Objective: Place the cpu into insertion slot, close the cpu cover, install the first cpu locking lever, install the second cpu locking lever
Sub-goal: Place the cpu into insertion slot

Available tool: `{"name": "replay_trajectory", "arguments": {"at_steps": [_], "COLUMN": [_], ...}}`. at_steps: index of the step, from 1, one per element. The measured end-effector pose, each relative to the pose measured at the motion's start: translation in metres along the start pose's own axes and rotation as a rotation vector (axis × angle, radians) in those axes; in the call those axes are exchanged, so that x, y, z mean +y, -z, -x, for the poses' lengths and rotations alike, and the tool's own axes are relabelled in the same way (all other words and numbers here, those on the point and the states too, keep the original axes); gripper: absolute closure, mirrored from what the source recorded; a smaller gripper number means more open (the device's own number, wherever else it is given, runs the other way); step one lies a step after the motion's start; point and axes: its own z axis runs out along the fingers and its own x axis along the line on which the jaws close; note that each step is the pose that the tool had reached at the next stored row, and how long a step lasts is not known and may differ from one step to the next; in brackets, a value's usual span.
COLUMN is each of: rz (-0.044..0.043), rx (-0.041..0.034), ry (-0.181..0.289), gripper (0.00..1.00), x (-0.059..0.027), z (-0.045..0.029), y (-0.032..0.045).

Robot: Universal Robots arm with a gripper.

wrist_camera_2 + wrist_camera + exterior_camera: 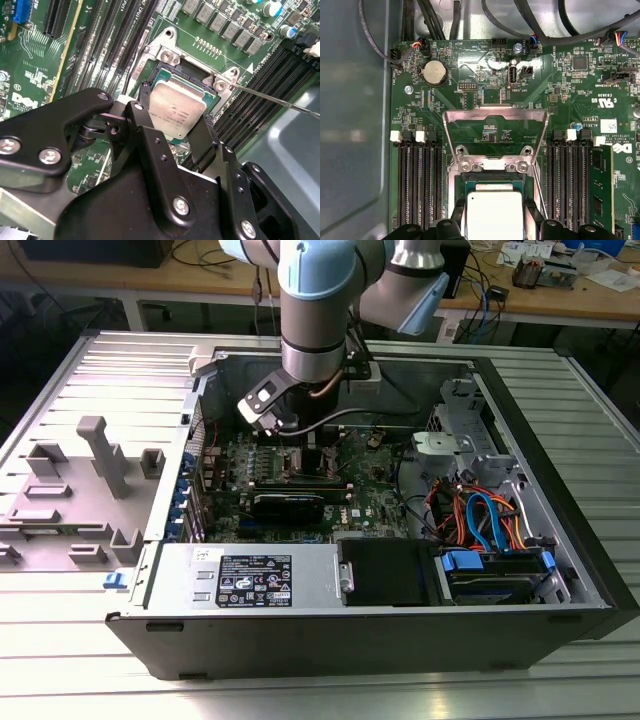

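Two fingers (145, 97) of the gripper (175, 114) are clamped on opposite edges of the cpu (177, 106), which is held level at the insertion slot (159, 69); whether it is seated cannot be told. The cpu cover (495, 117) is swung back clear of the slot, so the opening is unobstructed.

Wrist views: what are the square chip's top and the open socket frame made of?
Small square grey cpu: matte metal top, likely plated; dull even sheen, green substrate rim around it. Thin silvery cpu cover with a square window: looks like stamped sheet steel, brighter satin finish, folded edges. Exact alloy can't be told.
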Motion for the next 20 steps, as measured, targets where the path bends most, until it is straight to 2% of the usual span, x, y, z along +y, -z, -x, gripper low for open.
{"name": "replay_trajectory", "arguments": {"at_steps": [10, 20], "rz": [0.0001, 0.0004], "rx": [-0.0042, -0.0038], "ry": [-0.010, -0.011], "gripper": [0.45, 0.45], "x": [-0.0001, -0.0001], "z": [-0.0011, -0.0012], "y": [-0.0059, -0.0042]}}
